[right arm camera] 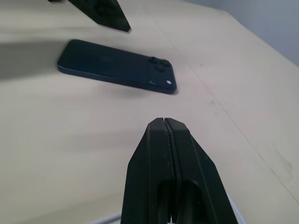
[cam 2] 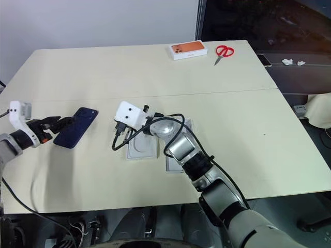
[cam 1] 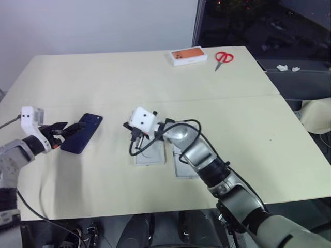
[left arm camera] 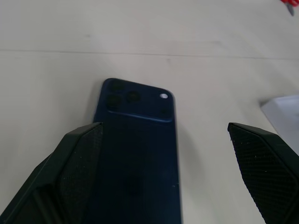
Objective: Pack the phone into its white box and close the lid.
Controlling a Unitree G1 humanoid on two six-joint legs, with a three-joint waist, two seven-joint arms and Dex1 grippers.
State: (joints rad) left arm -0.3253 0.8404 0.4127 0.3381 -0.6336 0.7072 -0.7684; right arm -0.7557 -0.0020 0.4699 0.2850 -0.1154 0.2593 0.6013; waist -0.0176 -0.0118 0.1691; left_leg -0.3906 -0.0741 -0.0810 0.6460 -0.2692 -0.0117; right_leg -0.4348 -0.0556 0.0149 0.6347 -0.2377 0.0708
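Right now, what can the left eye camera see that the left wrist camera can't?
The left eye view takes in the orange-topped box, the red scissors and the right gripper, shut, reaching toward the phone. The left wrist view brings the phone's camera cluster up close, and one black finger hovers above the phone's edge. Both show the dark blue phone lying on the table with the left gripper open above it.

A broad cream table (cam 1: pixel 155 82) fills the room's middle — two tops pushed together, the seam running straight across. Behind it stands a plain pale wall (cam 1: pixel 93 23), and to its right a dark glazed panel (cam 1: pixel 258 20) (its grey frame upright beside the wall).
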